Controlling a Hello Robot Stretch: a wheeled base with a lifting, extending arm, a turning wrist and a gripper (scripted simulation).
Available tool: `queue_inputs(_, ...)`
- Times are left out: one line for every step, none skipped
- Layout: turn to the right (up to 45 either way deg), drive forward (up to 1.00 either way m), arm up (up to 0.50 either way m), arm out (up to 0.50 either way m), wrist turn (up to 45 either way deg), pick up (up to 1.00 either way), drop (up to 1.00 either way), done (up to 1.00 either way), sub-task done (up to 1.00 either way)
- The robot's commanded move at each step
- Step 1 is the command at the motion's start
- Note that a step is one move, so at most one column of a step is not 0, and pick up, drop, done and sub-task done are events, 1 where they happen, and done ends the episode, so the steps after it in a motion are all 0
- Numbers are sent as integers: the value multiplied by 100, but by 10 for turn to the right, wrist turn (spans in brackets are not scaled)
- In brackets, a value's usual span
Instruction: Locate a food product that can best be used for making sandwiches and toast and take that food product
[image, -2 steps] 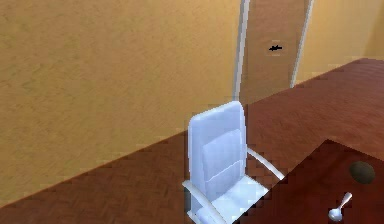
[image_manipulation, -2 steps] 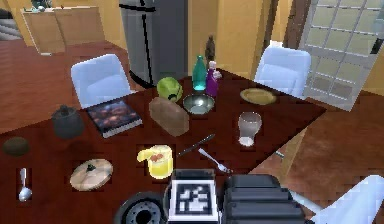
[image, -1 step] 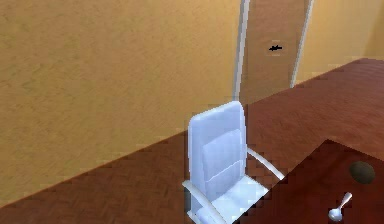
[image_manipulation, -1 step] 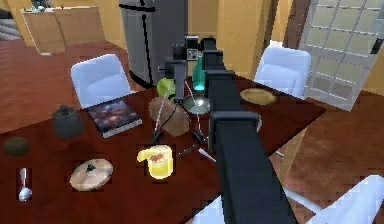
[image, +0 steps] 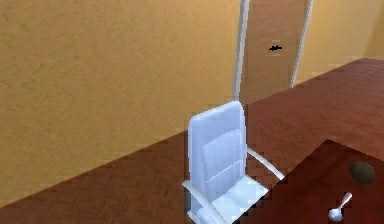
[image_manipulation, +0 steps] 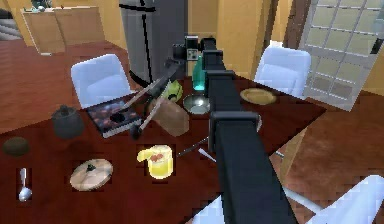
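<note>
**Forward view**
Wall: orange, with a closed door (image: 272, 50) toward the right.
Seat: white chair (image: 222, 160) on red-brown floor, close against the table edge.
Worktop: dark worktop (image: 310, 195) corner at lower right, carrying a spoon (image: 340, 207) and a dark round thing (image: 362, 172).

**Arm side view**
Arm: dark bar (image_manipulation: 235, 140) rising across the middle of the worktop.
Pincer: pincer (image_manipulation: 135, 118) left of the bar's far end, fingers slanting down over a dark book-like slab (image_manipulation: 100, 115). State not readable; cannot tell whether anything is held.
Task thing: brown loaf-shaped lump (image_manipulation: 172, 120) lying on the worktop, just right of the fingers and just left of the bar. Touching or apart, cannot tell.
Nearby: green round thing (image_manipulation: 172, 90), teal bottle (image_manipulation: 200, 70), grey bowl (image_manipulation: 197, 103), and a yellow mug (image_manipulation: 155, 160) nearer the camera.
Far side: grey fridge (image_manipulation: 150, 35) beyond the worktop, glazed door (image_manipulation: 345, 40) at right.
</note>
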Motion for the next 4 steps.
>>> queue_inputs(0,0,0,0,450,0,0,0,0)
queue_inputs(0,0,0,0,450,0,0,0,0)
queue_inputs(0,0,0,0,270,0,0,0,0)
queue_inputs(0,0,-24,0,0,0,0,0,0)
